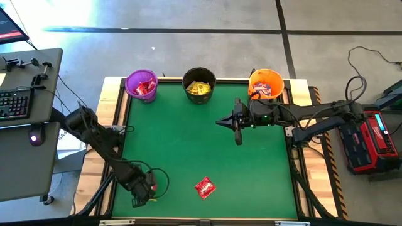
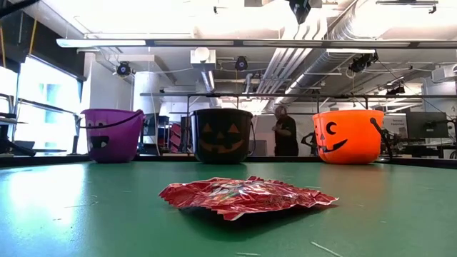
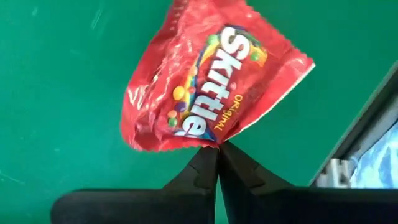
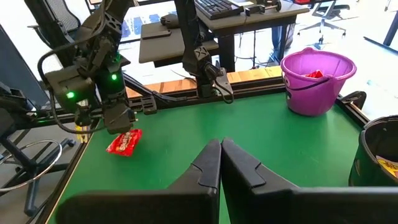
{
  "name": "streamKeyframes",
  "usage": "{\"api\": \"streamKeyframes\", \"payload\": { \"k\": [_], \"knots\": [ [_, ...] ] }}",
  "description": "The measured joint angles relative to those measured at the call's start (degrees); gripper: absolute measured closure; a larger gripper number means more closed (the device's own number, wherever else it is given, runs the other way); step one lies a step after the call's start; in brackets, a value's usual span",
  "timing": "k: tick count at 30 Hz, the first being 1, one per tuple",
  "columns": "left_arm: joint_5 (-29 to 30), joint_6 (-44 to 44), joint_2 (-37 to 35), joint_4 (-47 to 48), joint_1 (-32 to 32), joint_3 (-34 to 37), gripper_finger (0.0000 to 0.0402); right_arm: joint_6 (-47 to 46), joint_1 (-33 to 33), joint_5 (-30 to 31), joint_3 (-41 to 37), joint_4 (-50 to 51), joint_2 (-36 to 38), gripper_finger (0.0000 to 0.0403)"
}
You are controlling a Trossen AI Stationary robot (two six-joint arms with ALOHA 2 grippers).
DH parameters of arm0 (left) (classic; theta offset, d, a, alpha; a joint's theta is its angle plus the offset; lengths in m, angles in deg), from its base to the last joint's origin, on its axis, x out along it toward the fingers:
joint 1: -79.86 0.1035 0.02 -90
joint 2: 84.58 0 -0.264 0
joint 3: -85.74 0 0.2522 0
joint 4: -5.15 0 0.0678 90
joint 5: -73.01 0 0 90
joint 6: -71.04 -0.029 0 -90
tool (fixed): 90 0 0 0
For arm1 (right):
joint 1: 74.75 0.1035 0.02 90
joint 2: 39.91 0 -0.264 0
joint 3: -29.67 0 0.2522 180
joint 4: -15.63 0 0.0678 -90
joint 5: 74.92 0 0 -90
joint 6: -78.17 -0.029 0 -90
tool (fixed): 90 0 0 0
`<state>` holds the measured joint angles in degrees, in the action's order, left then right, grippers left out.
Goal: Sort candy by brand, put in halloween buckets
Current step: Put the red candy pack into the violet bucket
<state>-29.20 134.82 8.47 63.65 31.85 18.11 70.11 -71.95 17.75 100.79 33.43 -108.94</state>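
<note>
- My left jaws, closed on the edge of a red packet, are at the near left of the tabletop [image 1: 188, 138].
- Another red packet [image 1: 205, 187] lies flat to their right, not gripped.
- My right jaws are closed too.

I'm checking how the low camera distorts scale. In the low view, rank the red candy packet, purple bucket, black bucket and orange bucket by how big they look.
1. Red candy packet: widest, but only because it lies nearest the camera.
2. Orange bucket, black bucket and purple bucket: they look alike, so no ranking among them.

site: I read it as an open lab-office | evidence: exposed ceiling ducts [image 2: 357, 28], desk with keyboard [image 1: 14, 103], office chair [image 4: 43, 25], concrete floor [image 1: 188, 50]
</note>
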Motion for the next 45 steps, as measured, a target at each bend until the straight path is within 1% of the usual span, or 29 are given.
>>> {"api": "streamKeyframes", "payload": {
  "k": [7,15,19,25,29,34,45],
  "knots": [
    [1.93,0.26,-3.71,0.51,1.54,-1.05,0.0401,0.00,0.00,0.00,0.00,0.00,0.00,0.0402],
    [7.52,1.93,-11.04,0.92,5.35,-1.05,0.0401,-0.04,0.00,0.00,0.00,0.00,0.00,0.0402],
    [10.24,2.58,-14.62,1.77,8.20,-1.05,0.0401,-0.04,-0.01,0.38,0.00,0.00,0.00,0.0402],
    [12.96,3.06,-19.34,2.00,14.09,-1.05,0.0401,-0.04,-0.02,0.52,0.00,0.00,0.00,0.0402],
    [12.39,-0.91,-23.01,2.06,19.30,-1.05,0.0401,-0.04,-0.02,0.55,0.00,0.00,0.00,0.0402],
    [11.87,-4.82,-27.99,3.40,27.68,-1.05,0.0401,-0.04,-0.01,0.57,0.00,-0.02,0.00,0.0402],
    [12.81,-10.22,-35.78,8.17,50.55,-1.09,0.0401,-0.57,-0.02,2.92,0.00,0.00,0.00,0.0402]
  ]
}}
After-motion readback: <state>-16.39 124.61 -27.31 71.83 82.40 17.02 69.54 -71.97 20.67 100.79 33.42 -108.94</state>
